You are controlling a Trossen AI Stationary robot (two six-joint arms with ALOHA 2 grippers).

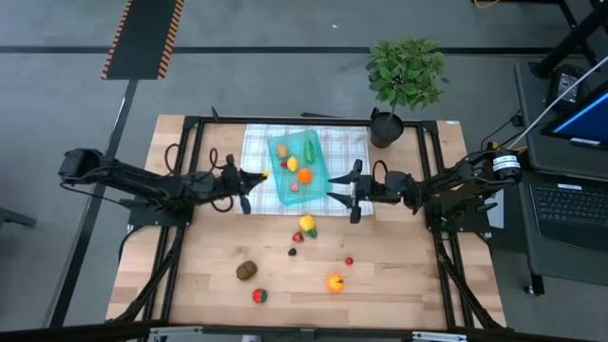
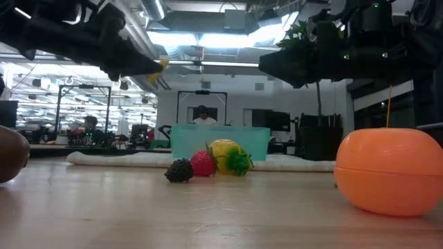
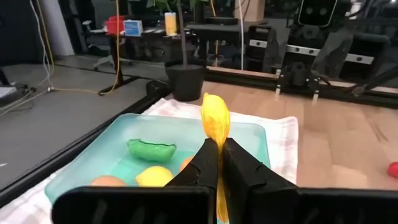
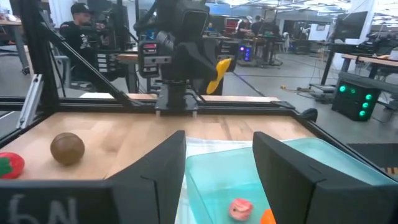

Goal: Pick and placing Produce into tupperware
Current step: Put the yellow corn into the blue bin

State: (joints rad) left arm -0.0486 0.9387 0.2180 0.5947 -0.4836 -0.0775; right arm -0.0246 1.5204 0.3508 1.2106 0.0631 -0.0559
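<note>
High view: the tupperware (image 1: 302,160), translucent teal, sits on a checked cloth (image 1: 255,152) at the far middle of the bench (image 1: 399,275), beside a potted plant (image 1: 407,74). Inside it lie a green cucumber (image 1: 310,149), an orange (image 1: 304,175) and several smaller pieces too small to name. The left claw (image 1: 249,180) hangs just beside the container's left edge, clenched on a thin yellow piece (image 1: 262,176). The right claw (image 1: 353,195) hovers at the container's right edge. Left on the bench: a yellow-and-green piece (image 1: 307,224), a kiwi (image 1: 247,271), a second orange (image 1: 334,282), a red-and-green piece (image 1: 259,295), a red berry (image 1: 349,260) and two small berries near the yellow-and-green piece.

Low view: a dark berry (image 2: 179,170), a pink-red berry (image 2: 203,163) and the yellow-and-green piece sit together in front of the container; the orange looms near.

Left wrist view: the claw's fingers (image 3: 202,165) pinch the yellow piece upright above the container's near wall.

Right wrist view: the right claw's fingers (image 4: 155,171) stand apart, released and holding nothing, over the container's edge; a pink piece (image 4: 239,208) lies inside.

Judgement: roughly half done; about seven pieces remain, and the yellow one awaits dropping.
</note>
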